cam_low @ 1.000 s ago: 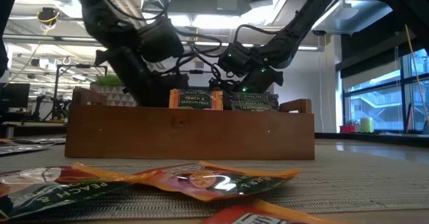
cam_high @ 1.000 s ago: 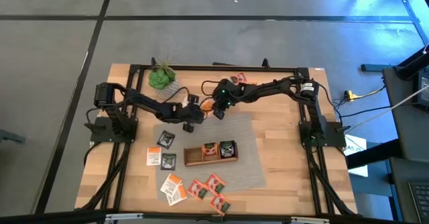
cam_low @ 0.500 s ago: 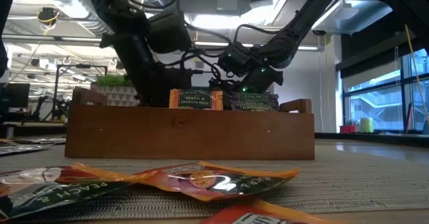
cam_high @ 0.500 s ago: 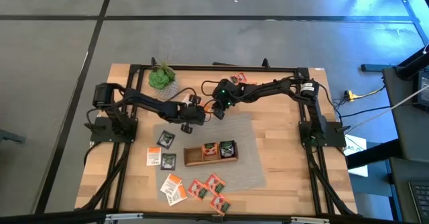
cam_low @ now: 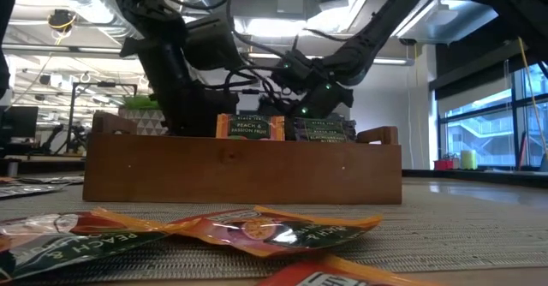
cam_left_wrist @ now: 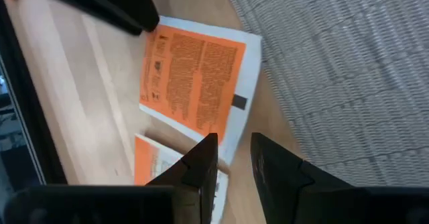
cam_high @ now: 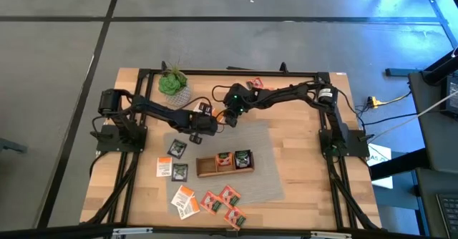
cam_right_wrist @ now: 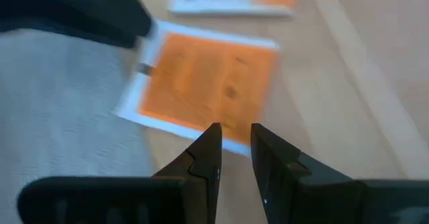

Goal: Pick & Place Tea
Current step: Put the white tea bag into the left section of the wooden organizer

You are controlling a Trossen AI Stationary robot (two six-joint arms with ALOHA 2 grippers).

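The left gripper (cam_left_wrist: 231,160) hovered with its fingers a narrow slot apart and nothing between them, over the edge of a white-and-orange sachet (cam_left_wrist: 198,80) lying flat on the wood just beside the grey mat (cam_left_wrist: 348,76). Over the last second it had drawn back toward its own side and narrowed slightly. The right gripper (cam_right_wrist: 233,150) hung near the same sachet from the opposite side, its fingers likewise a small gap apart and empty; it had shifted only a little. The wooden tray (cam_high: 225,163) already held sachets in two compartments. Judging by this, neither arm had yet secured the orange sachet.
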